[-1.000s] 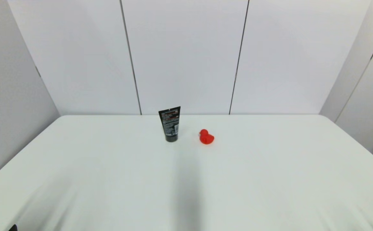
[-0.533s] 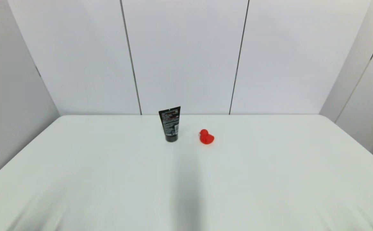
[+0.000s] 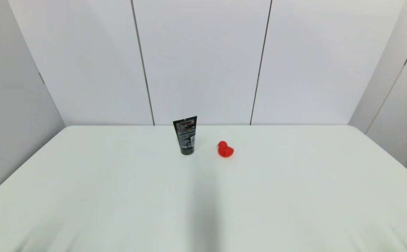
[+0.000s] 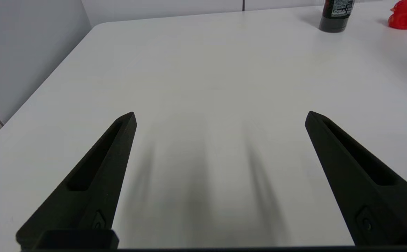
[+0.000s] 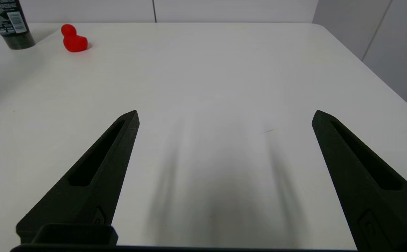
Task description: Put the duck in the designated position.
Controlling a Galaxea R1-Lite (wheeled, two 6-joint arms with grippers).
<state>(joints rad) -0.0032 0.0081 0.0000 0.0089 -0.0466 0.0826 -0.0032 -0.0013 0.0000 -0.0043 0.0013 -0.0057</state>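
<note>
Duck (image 3: 225,149), small and red, upright on white bench (image 3: 203,196) toward far edge, just right of black tube (image 3: 186,135), near but not touching. Tube upright on its cap, label facing forward. Both arms out of head view. Left gripper (image 4: 220,117) low over near left part of bench, fingers (image 4: 95,178) spread wide, nothing between, well apart from duck (image 4: 405,15) and tube (image 4: 335,15). Right gripper (image 5: 225,116) low over near right part of bench, fingers (image 5: 91,178) likewise spread wide and bare, duck (image 5: 73,39) and tube (image 5: 10,24) far ahead. Soft finger shadows on bench under each gripper.
</note>
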